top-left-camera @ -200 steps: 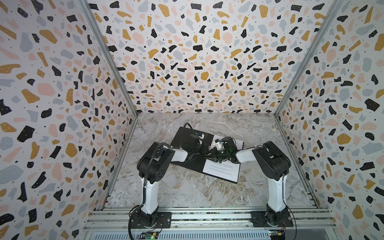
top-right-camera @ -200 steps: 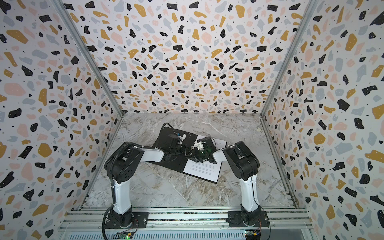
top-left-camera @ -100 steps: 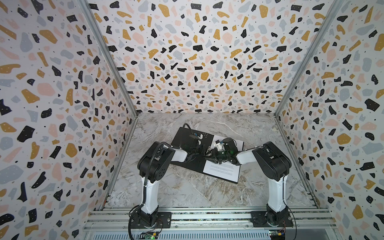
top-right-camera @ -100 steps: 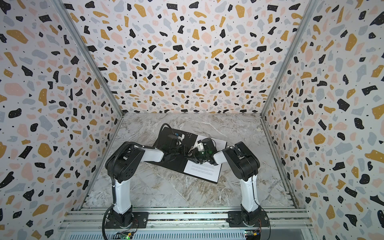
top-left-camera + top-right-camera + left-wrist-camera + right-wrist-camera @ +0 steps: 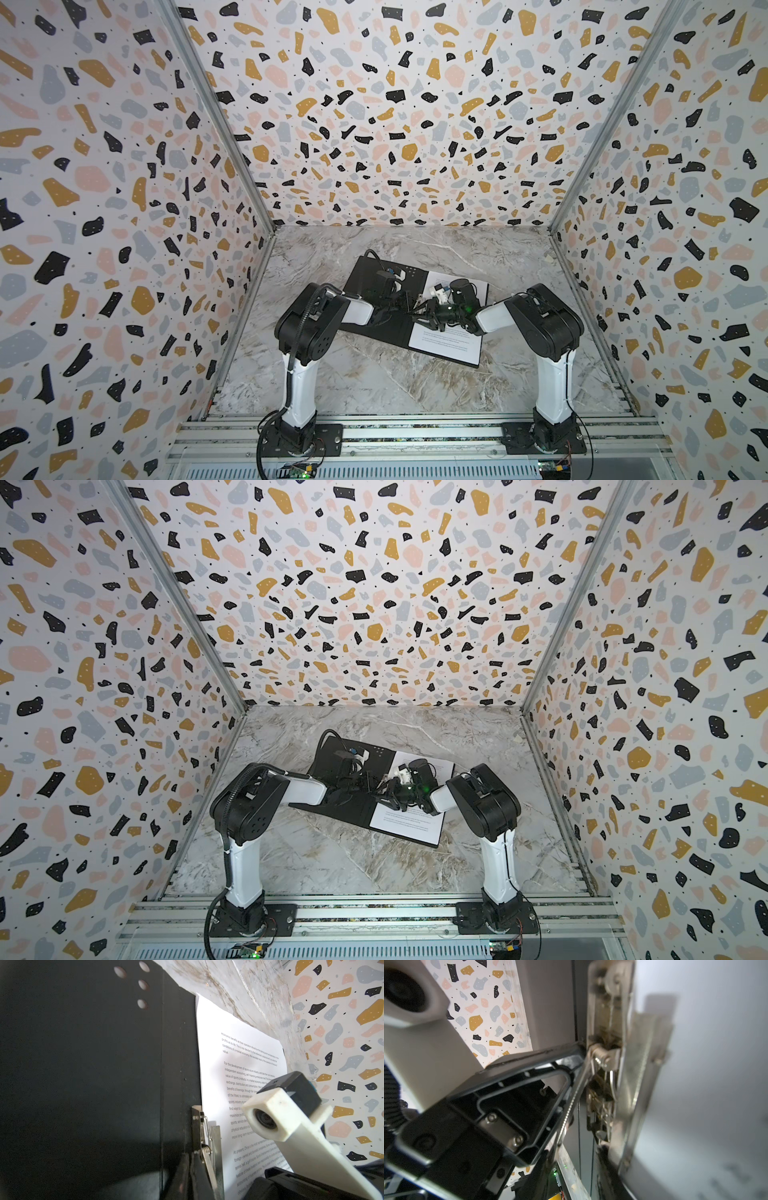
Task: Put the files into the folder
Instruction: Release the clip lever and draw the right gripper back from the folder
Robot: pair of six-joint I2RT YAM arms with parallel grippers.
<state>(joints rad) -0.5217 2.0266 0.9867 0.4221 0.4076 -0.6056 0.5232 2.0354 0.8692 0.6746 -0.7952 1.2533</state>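
Note:
The folder [image 5: 382,332] [image 5: 353,812] lies open on the marble table, black inside up, and fills much of the left wrist view [image 5: 83,1064]. The files [image 5: 446,343] [image 5: 409,825] [image 5: 239,1053], white sheets of printed text, lie on its right half, blurred in the right wrist view [image 5: 716,1064]. Both grippers meet at the metal spine clip [image 5: 204,1132] [image 5: 608,1053]. My left gripper [image 5: 409,305] [image 5: 190,1154] is shut, with the raised clip lever resting against its outer side. My right gripper [image 5: 422,313] [image 5: 588,1167] stands open beside the clip's plate, holding nothing.
The left arm's black cable [image 5: 372,253] loops over the folder's far corner. The right wrist camera mount [image 5: 280,1113] hangs over the files. Terrazzo walls close three sides, and an aluminium rail [image 5: 415,432] with both arm bases runs along the front.
My right gripper's jaws have spread wider at the clip. The right arm, the folder and the files have shifted slightly to the right.

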